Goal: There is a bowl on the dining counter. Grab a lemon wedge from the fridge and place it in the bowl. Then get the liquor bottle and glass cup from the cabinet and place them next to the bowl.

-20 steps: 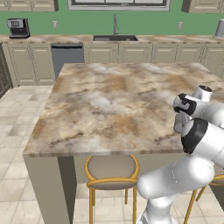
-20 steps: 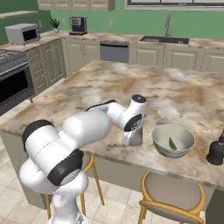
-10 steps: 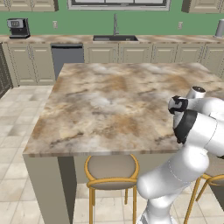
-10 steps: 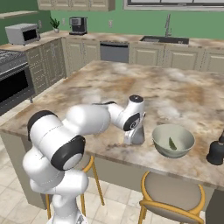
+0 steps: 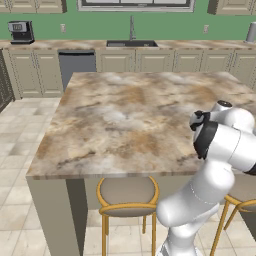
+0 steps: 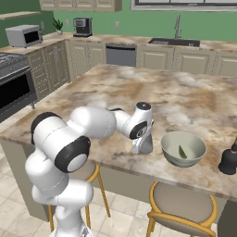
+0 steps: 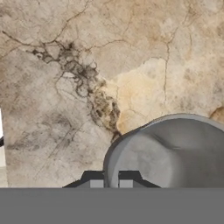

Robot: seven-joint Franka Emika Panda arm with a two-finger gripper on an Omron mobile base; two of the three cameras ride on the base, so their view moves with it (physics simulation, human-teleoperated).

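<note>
A grey-green bowl point(image 6: 183, 148) stands near the front edge of the marble dining counter point(image 6: 139, 92), with a small green lemon wedge point(image 6: 182, 152) lying inside it. The dark liquor bottle point(image 6: 228, 160) stands on the counter just right of the bowl. Left of the bowl, my gripper point(image 6: 141, 140) points straight down and is shut on the wall of the clear glass cup point(image 6: 141, 148). In the hand view the cup point(image 7: 175, 153) is a grey round mouth, with its rim pinched between the fingertips of the gripper point(image 7: 110, 183). I cannot tell whether the cup's base touches the counter.
Round stools point(image 6: 183, 208) point(image 5: 126, 192) stand tucked under the counter's front edge. Open marble stretches left of and behind the cup. Across the aisle are a sink point(image 6: 174, 41), a dishwasher point(image 6: 120, 54), a coffee machine point(image 6: 82, 27), a microwave point(image 6: 25, 35) and a stove point(image 6: 14, 78).
My hand and the cup have stayed beside the bowl. The arm's elbow and forearm links have shifted a little.
</note>
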